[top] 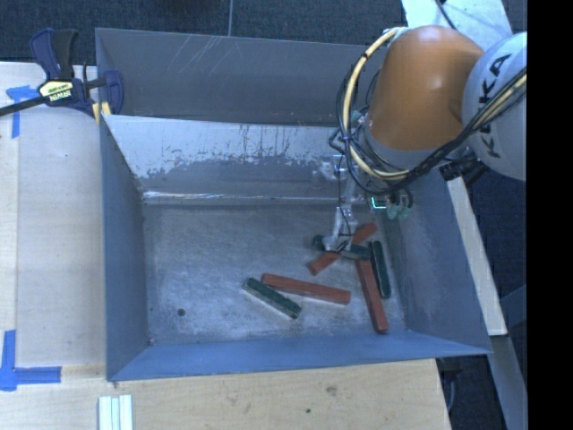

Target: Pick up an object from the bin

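Dim, even light, pale glare on far wall of the bin (pixel 224 155), soft shadows inside

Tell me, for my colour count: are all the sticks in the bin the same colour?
No, a red-brown stick lies mid-floor beside a dark green stick.

Your bench surroundings.
You had dark speckled floor (pixel 179 3) at the top and a pale wooden tabletop (pixel 269 399) below.
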### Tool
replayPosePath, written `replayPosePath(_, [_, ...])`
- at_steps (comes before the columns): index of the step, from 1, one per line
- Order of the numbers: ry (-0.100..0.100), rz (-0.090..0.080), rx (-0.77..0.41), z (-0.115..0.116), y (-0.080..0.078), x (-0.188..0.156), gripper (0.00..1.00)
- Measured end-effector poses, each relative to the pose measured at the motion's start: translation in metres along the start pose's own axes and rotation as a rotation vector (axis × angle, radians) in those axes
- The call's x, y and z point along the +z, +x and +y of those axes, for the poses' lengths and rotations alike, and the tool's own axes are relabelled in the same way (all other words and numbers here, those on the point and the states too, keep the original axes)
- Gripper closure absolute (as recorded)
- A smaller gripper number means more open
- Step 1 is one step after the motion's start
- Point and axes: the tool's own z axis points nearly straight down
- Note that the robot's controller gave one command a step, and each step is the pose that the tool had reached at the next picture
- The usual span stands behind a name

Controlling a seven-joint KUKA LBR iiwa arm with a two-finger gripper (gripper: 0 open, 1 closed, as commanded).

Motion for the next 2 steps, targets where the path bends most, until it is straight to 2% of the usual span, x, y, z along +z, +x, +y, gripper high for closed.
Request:
replayPosePath(1, [0.000,0.001,0.055,-0.0433,0.0478,0.1414,0.00])
replayPosePath(2, [-0.001,-0.010,0.052,-0.0417,0.0435,0.1340,1.00])
